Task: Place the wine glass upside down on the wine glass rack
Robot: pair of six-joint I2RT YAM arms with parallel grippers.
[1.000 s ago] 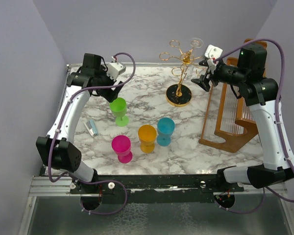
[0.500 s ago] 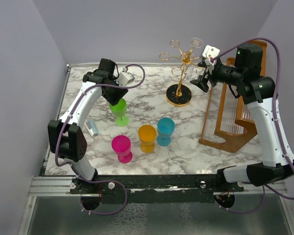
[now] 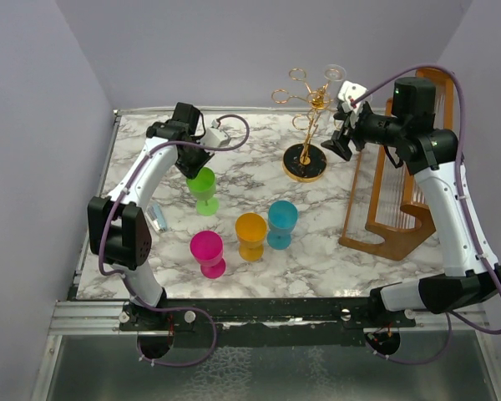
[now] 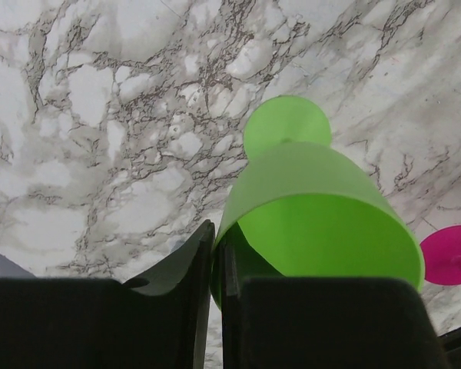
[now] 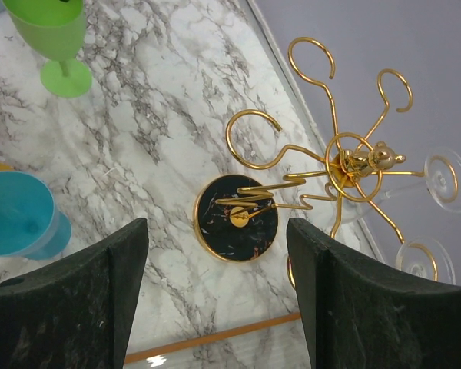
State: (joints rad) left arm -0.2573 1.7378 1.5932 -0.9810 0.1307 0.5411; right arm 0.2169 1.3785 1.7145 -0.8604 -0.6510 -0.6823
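A wooden slatted frame [image 3: 384,246] stands at the marble table [image 3: 317,259]'s right edge.

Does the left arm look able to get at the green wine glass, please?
Likely yes: the left end effector is right at the green wine glass, its fingers pinching the rim; nothing intervenes.

Setting: robot lab test cell. Evidence: marble-print surface [image 3: 250,167] boxed in by plain lilac walls [image 3: 33,125] at 9, 12 and 3 o'clock. Two arms [image 3: 142,180] with exposed purple cables [image 3: 234,134] are bolted to an aluminium rail [image 3: 83,317] at 6. Staged props: green glass [image 3: 203,185], pink glass [image 3: 207,251], orange glass [image 3: 251,234], blue glass [image 3: 281,221], gold rack [image 3: 305,159], wooden frame [image 3: 384,217].
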